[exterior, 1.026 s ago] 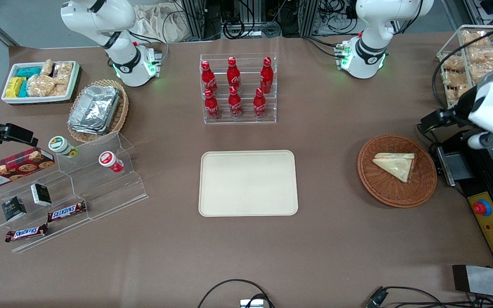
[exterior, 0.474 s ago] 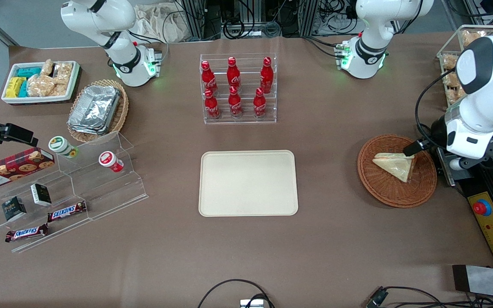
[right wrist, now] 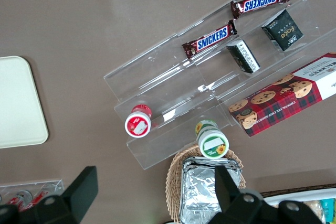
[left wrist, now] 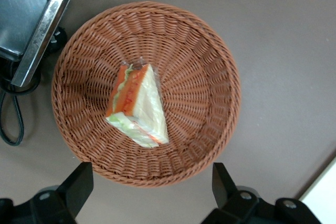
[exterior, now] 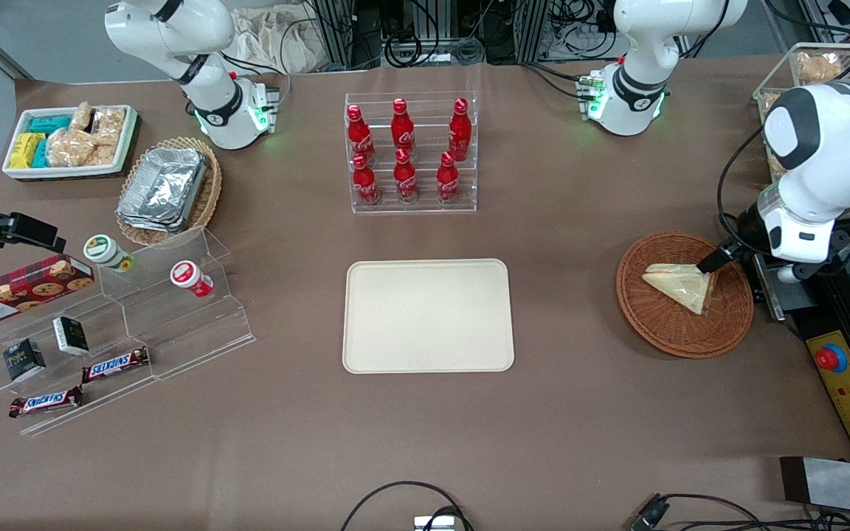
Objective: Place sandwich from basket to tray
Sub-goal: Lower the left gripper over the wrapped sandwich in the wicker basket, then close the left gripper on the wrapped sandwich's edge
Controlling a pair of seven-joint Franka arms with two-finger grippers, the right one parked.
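Sandwich (left wrist: 137,106): lay wrapped in the middle of the basket (left wrist: 205,61), untouched, exactly as half a second and a second before. Basket: stood toward the working arm's end of the table. Tray (exterior: 428,316): at mid-table, bare, well apart from basket. Gripper (left wrist: 152,192): came down mostly straight within the last second, hovered above the basket rim, fingers (left wrist: 79,184) spread wide, nothing held. Judged: approach nearly done; rest of descent and grasp outstanding.
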